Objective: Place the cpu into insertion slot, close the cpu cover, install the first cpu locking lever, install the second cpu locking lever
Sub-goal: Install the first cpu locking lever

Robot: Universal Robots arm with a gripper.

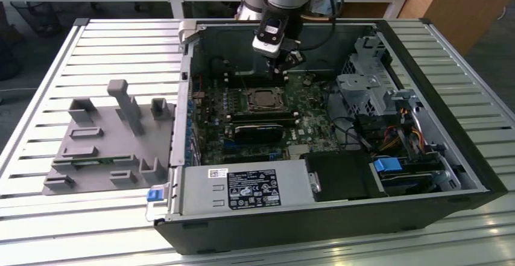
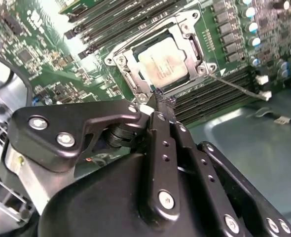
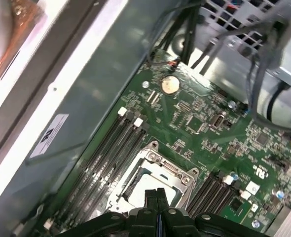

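The cpu (image 2: 163,66) shows its pale metal face inside the insertion slot (image 1: 264,99) on the green board (image 3: 204,113). The silvery cpu cover (image 2: 193,47) lies flat around it as a frame. One thin wire locking lever (image 2: 234,85) sticks out from a socket corner over the memory slots. The other lever (image 2: 150,30) runs along the socket's opposite edge. My gripper (image 2: 164,101) is shut with nothing between its fingers (image 3: 153,202), its tip just beside the socket's corner. In the exterior view the gripper (image 1: 281,61) hangs just behind the socket.
A grey power supply box (image 1: 245,189) fills the case front. A metal drive cage (image 1: 366,91) and coloured cables (image 1: 402,136) stand at the exterior view's right. Long black memory slots (image 1: 257,121) flank the socket. A grey pegged fixture (image 1: 105,139) lies on the slatted table (image 1: 48,230).
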